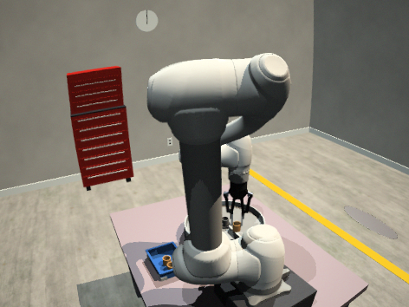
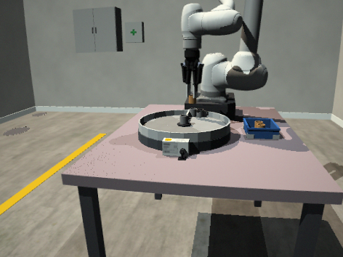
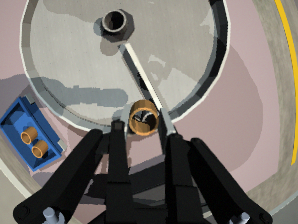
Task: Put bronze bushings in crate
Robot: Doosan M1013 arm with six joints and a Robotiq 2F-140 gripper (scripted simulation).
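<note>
My gripper [image 3: 144, 115] is shut on a bronze bushing [image 3: 143, 116] and holds it above the near rim of the round grey turning table [image 3: 123, 36]. The held bushing also shows in the exterior view [image 2: 191, 98], lifted clear of the turning table [image 2: 184, 127] [image 1: 237, 214], and in the top view [image 1: 236, 225] under the gripper. A grey bushing [image 3: 115, 23] stands on the turning table, with others beside it in the exterior view [image 2: 198, 112]. The blue crate [image 3: 29, 139] sits on the table beside the turning table and holds two bronze bushings [image 3: 33, 143].
The crate [image 2: 261, 128] lies to the right of the turning table in the exterior view, near the robot base [image 2: 211, 105]. A small control box [image 2: 176, 146] sits on the turning table's front. The arm's big links [image 1: 208, 173] hide much of the top view.
</note>
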